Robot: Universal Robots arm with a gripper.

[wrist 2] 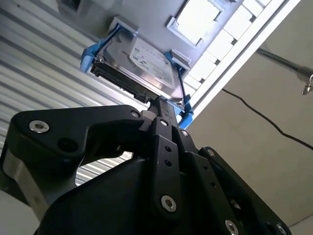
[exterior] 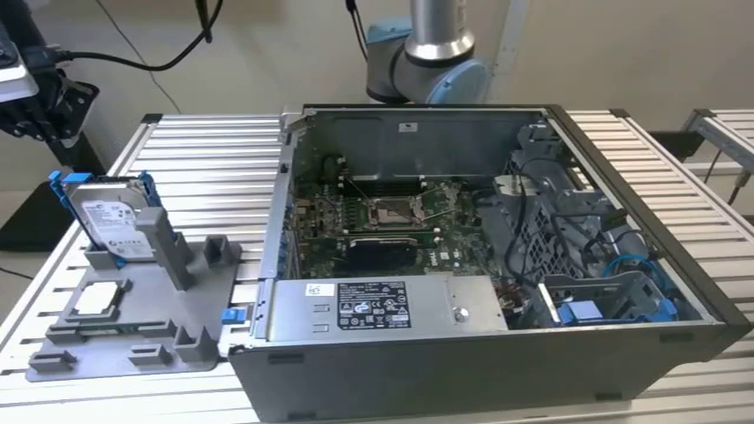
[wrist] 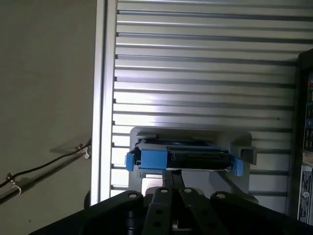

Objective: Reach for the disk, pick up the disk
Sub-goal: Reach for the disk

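The disk [exterior: 112,221] stands on edge in a slot of the grey fixture [exterior: 141,344], at the exterior view's left. It is silver-grey with a white label and a blue bracket around its edges. My gripper [exterior: 48,119] hangs above and behind it near the picture's upper left corner, apart from it. In both wrist views the black fingers come together at their tips, with nothing between them, and point at the disk [wrist 2: 142,61] [wrist: 183,159]. A gap remains between the gripper [wrist 2: 161,105] [wrist: 171,175] and the disk's upper edge.
An open computer case [exterior: 495,353] takes up the middle and the exterior view's right of the slatted metal table [exterior: 200,168]. A long grey labelled power-supply box [exterior: 377,305] lies inside it. A small square silver chip [exterior: 101,296] rests on the fixture. A cable [wrist: 44,166] runs over the floor.
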